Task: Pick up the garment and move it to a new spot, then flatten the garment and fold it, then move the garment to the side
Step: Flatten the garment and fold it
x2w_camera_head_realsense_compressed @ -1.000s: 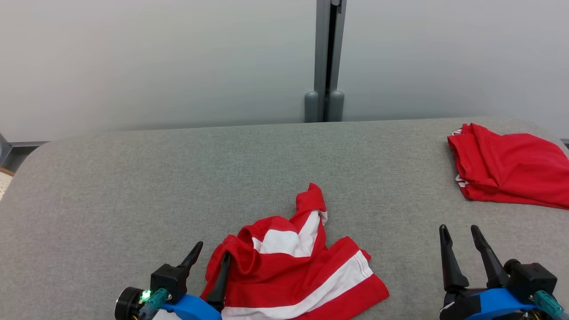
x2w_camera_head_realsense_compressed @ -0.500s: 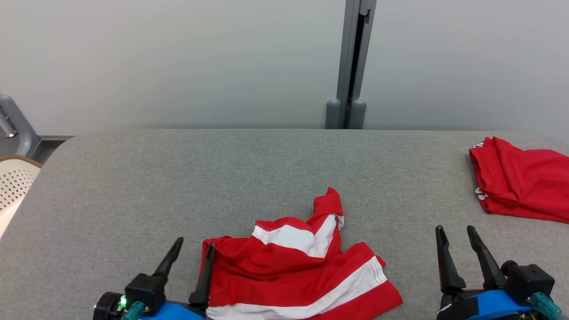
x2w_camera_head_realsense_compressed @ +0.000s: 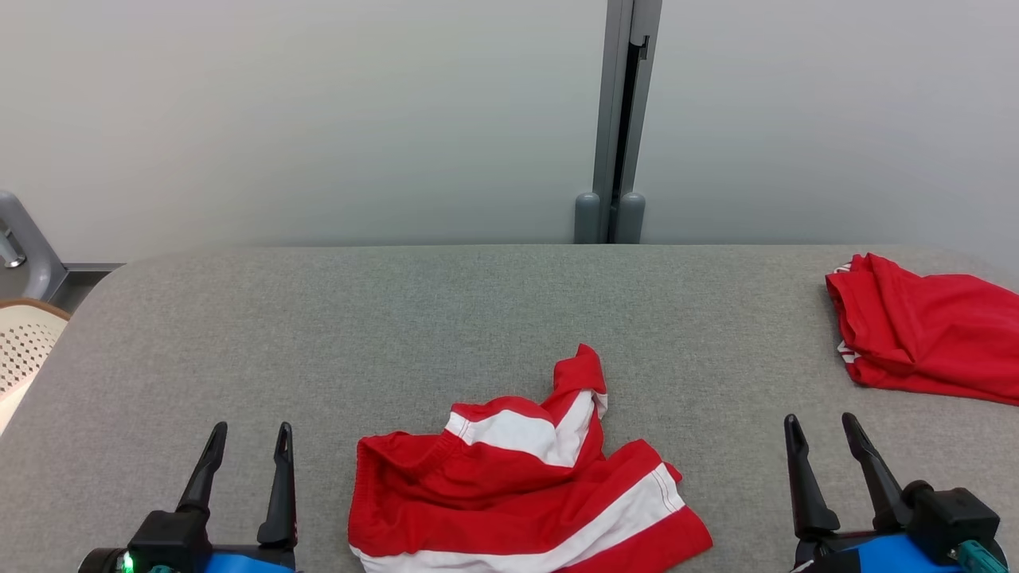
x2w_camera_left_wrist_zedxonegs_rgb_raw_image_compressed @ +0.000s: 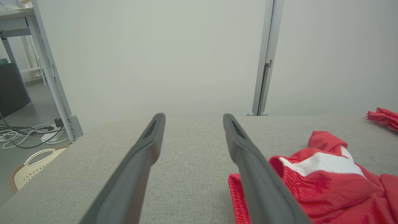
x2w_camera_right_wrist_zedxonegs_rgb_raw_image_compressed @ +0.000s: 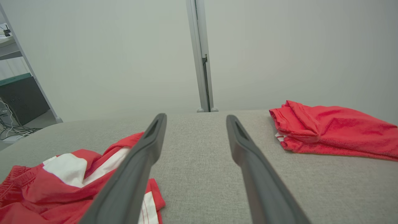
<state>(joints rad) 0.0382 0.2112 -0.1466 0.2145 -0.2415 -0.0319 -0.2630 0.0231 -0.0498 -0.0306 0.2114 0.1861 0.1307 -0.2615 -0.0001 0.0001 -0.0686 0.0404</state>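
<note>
A crumpled red garment [x2w_camera_head_realsense_compressed: 525, 497] with white stripes lies near the front edge of the grey table [x2w_camera_head_realsense_compressed: 398, 334]; it also shows at the right of the left wrist view as the garment [x2w_camera_left_wrist_zedxonegs_rgb_raw_image_compressed: 326, 183] and at the lower left of the right wrist view as the garment [x2w_camera_right_wrist_zedxonegs_rgb_raw_image_compressed: 56, 186]. My left gripper [x2w_camera_head_realsense_compressed: 248, 434] stands open with nothing between its fingers, a little to the left of the garment and apart from it. My right gripper [x2w_camera_head_realsense_compressed: 820, 422] is open and empty at the lower right, well clear of the cloth.
A folded red garment [x2w_camera_head_realsense_compressed: 923, 334] lies at the table's far right edge. A pale perforated basket [x2w_camera_head_realsense_compressed: 24, 342] sits on the floor beyond the left edge, with cables [x2w_camera_left_wrist_zedxonegs_rgb_raw_image_compressed: 25, 137] nearby. A grey partition post [x2w_camera_head_realsense_compressed: 617, 119] rises behind the table.
My left gripper has drawn back to the left, off the garment's edge, and now stands clear of it. The garment has settled flatter. The camera has shifted; the right gripper has held still.
</note>
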